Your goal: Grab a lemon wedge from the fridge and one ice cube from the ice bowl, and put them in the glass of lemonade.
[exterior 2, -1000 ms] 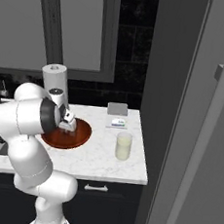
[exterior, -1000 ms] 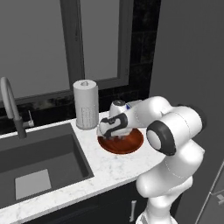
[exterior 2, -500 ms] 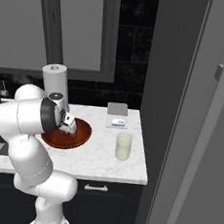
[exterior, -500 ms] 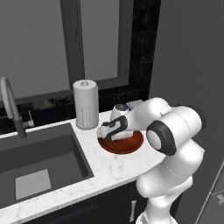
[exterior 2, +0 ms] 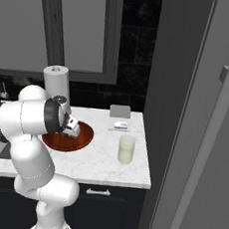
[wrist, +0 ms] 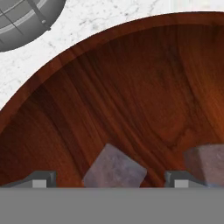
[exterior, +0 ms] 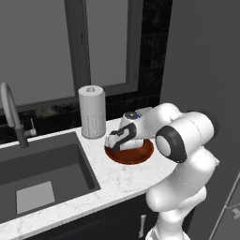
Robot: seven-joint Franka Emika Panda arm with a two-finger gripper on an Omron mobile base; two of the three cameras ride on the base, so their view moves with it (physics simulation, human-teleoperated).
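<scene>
My arm (exterior: 187,140) is glossy white, built of rounded segments with dark grey joint discs. Its hand (exterior: 123,137) is white with dark trim.

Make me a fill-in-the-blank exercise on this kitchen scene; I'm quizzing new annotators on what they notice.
1. The tool hangs with its jaws ____ over the wooden bowl.
2. In the hand view, an ice cube lies ____ the two fingertips.
3. The glass of lemonade stands on the ____.
4. The fridge door is ____.

Missing words: open; between; counter; closed
</scene>
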